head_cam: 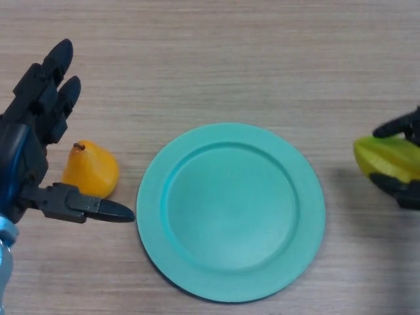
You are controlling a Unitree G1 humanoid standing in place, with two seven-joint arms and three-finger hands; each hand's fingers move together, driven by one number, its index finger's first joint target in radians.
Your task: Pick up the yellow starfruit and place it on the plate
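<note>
A yellow starfruit (388,159) shows at the right edge of the head view, held in my right hand (401,190), whose black fingers curl over its top and under its bottom. It sits to the right of the teal plate (231,211), which lies in the middle of the wooden table with nothing on it. My left hand (39,125) is open at the left edge, with straight fingers pointing away and the thumb pointing toward the plate.
An orange pear-shaped fruit (92,170) lies on the table between my left hand's fingers and thumb, just left of the plate.
</note>
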